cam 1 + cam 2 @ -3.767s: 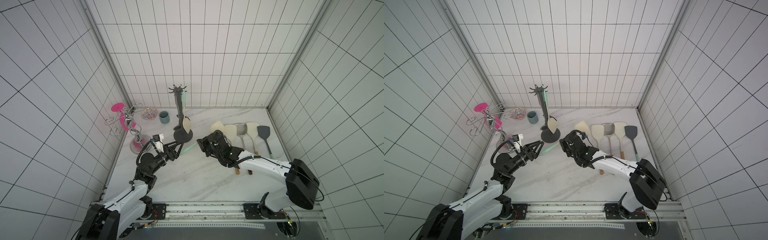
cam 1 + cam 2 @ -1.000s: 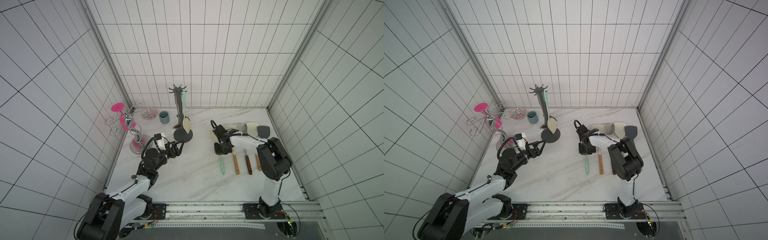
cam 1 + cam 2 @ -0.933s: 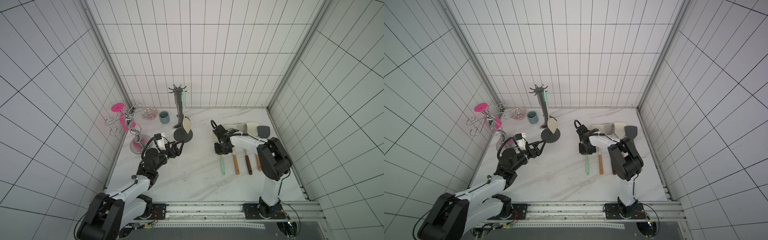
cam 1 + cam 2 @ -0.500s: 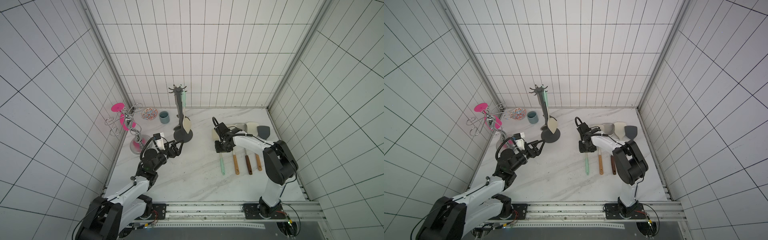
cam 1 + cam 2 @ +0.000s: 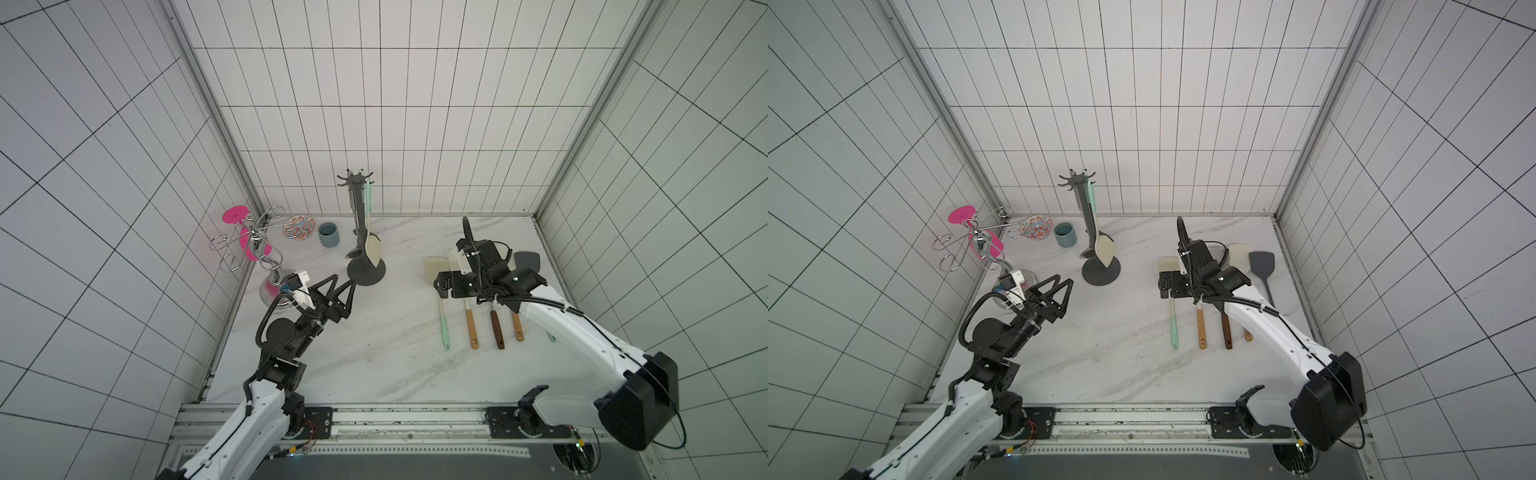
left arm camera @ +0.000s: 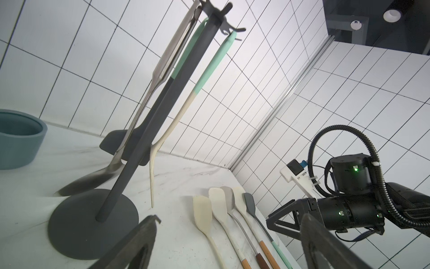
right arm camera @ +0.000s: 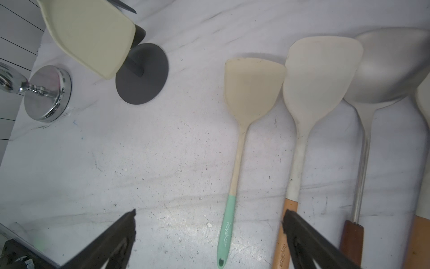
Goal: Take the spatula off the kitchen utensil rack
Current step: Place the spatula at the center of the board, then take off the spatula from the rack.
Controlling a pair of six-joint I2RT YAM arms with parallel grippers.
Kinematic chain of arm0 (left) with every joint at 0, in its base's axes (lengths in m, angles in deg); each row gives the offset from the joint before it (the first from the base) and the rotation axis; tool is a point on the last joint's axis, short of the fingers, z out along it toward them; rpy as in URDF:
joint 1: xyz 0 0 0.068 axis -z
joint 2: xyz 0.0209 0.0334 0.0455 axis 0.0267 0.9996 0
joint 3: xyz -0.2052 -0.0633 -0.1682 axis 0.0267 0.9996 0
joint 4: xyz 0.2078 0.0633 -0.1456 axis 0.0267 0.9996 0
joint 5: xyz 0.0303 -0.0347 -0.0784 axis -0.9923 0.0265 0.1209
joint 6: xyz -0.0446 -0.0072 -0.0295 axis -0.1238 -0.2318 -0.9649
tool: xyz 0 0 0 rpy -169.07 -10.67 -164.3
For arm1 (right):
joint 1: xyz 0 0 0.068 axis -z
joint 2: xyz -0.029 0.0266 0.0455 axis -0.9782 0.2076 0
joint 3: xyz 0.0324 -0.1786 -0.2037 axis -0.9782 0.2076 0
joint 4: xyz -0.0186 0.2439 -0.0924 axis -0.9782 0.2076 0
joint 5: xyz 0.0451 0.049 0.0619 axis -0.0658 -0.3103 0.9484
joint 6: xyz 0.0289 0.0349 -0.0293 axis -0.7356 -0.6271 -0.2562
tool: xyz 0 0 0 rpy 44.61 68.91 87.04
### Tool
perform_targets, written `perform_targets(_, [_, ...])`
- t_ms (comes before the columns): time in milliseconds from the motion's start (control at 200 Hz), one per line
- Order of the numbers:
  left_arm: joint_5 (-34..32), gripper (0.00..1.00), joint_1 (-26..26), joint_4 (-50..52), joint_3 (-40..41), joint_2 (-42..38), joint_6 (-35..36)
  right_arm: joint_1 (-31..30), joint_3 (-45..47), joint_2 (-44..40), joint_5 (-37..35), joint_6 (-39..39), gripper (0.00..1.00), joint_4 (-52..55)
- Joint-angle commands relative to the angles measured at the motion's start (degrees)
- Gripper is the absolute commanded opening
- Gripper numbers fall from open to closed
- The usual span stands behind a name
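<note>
And it's down! Seconds ago the right fingers (image 7: pixel 121 226) were clamped on the cream-and-mint spatula (image 7: pixel 253 88), carrying it off from beside the kitchen utensil rack (image 5: pixel 361 274). Now it lies flat on the surface (image 5: pixel 374 353). It's the newest member of the row of spatulas (image 5: pixel 471 328), whose nearest wooden handle sits right by one finger. The fingers, nearly shut a second back, have sprung wide apart. The mint handle lies loose between them, touching neither. Meanwhile the right arm (image 5: pixel 582 332) has unfolded, its elbow swinging back out and low behind the fingers.
</note>
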Motion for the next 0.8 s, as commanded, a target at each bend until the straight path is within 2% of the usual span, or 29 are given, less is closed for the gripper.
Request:
perform_targets(0, [-4.24,0.97,0.02,4.55,1.71,-4.76,1.86,0.36,7.63,-7.15,-0.17,0.92,0.99,-3.31])
perform_targets(210, [-9.82,0.98,0.1,6.59,3.53,-8.61,3.03,0.35,19.47,-19.63,-0.61,-0.66,0.99,-12.96])
perform_targets(420, [-8.73,0.98,0.1,4.35,2.78,-1.66,2.38,0.43,27.14,-25.82,-0.46,-0.17,0.99,-22.73])
perform_targets(495, [-8.02,0.98,0.1,3.52,1.94,2.66,1.46,0.44,27.37,-25.01,0.47,0.57,0.99,-24.65])
perform_targets(650, [-5.01,0.98,0.1,1.89,-0.54,12.22,0.21,0.44,25.18,-19.34,6.91,2.1,0.99,-29.55])
perform_targets(795, [-2.99,0.98,0.05,1.29,-3.05,20.43,-1.24,0.53,22.61,-11.88,15.61,2.73,0.98,-38.07])
